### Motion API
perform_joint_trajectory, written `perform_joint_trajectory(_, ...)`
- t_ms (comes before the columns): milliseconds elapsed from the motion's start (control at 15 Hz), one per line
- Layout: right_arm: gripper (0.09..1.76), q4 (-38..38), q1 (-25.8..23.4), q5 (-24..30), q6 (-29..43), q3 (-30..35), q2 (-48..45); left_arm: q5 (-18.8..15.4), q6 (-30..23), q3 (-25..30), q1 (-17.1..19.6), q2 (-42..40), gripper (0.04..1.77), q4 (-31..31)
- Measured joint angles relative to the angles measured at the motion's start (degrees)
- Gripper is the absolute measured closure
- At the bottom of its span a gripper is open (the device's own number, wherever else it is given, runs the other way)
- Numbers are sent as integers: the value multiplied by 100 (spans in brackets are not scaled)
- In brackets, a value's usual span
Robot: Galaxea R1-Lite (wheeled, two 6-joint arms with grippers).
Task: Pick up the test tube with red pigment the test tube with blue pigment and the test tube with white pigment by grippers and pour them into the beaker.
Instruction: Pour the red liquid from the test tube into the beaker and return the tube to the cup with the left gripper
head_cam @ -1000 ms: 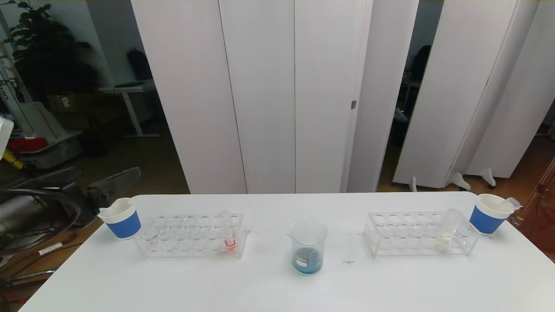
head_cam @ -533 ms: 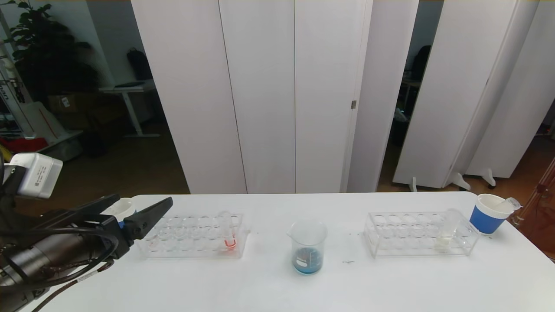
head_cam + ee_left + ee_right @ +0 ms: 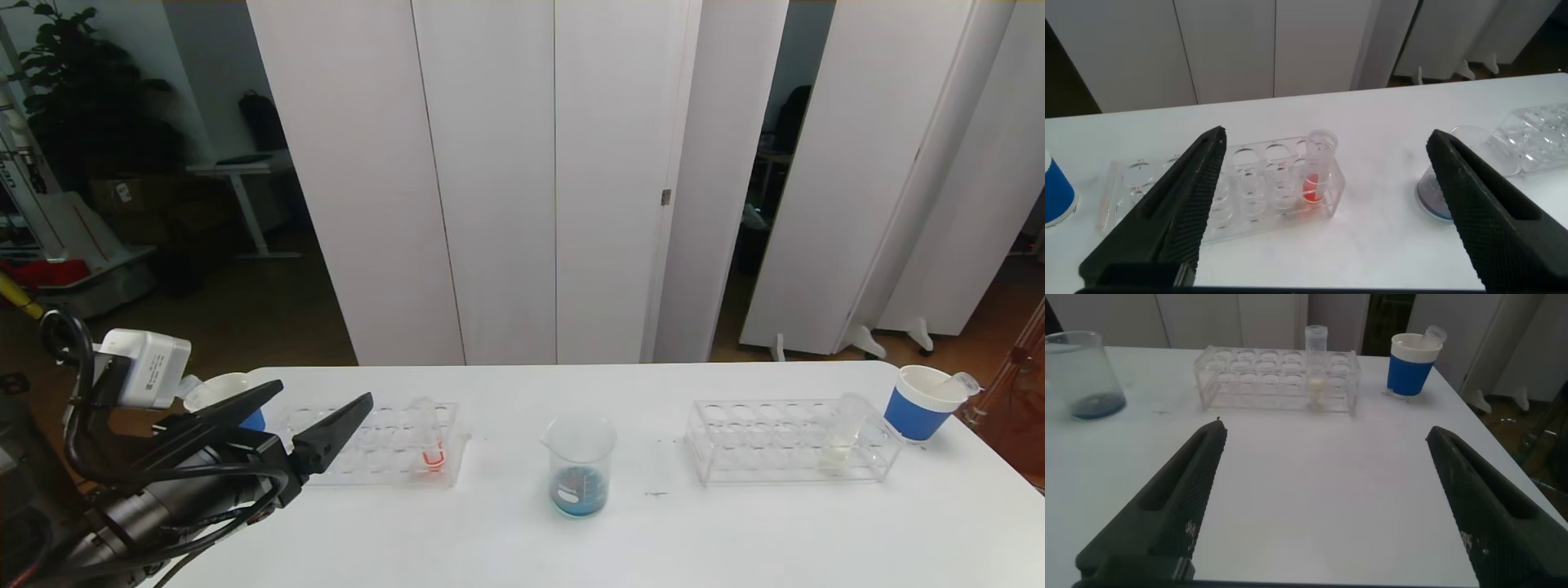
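Black left gripper (image 3: 320, 415), jaws apart, beside clear plastic rack (image 3: 384, 457) on white counter (image 3: 735, 531); clear glass beaker (image 3: 580, 465) holds blue liquid.

Table (image 3: 506, 547): beaker (image 3: 580, 464) at centre. Left rack (image 3: 384, 457) at its 9 o'clock, one tube (image 3: 429, 437) standing in the rack's end nearest the beaker. Left cup (image 3: 222, 394) at 9 o'clock of that rack. Right rack (image 3: 788, 449) at the beaker's 3 o'clock, a tube (image 3: 842, 437) in its outer end. Right cup (image 3: 922, 404) at 3 o'clock beyond. Left gripper (image 3: 318, 404) over the left rack's outer end.
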Motion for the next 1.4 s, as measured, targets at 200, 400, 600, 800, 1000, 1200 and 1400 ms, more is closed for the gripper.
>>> perform_joint_trajectory(200,10,0,0,2,0,0,0,28,2,121,-84,339,6,-158)
perform_joint_trajectory(400,10,0,0,0,0,0,0,33,0,116,-167,621,6,-172)
perform_joint_trajectory(600,10,0,0,2,0,0,0,84,-76,50,-182,973,6,-364)
perform_joint_trajectory(800,10,0,0,2,0,0,0,283,-146,-22,-182,1464,6,-792)
perform_joint_trajectory(1000,10,0,0,2,0,0,0,399,-312,-44,-243,1933,6,-1151)
perform_joint_trajectory(1200,10,0,0,2,0,0,0,580,-304,13,-280,2481,6,-2010)
perform_joint_trajectory(1400,10,0,0,0,0,0,0,685,-318,35,-349,2798,6,-2096)
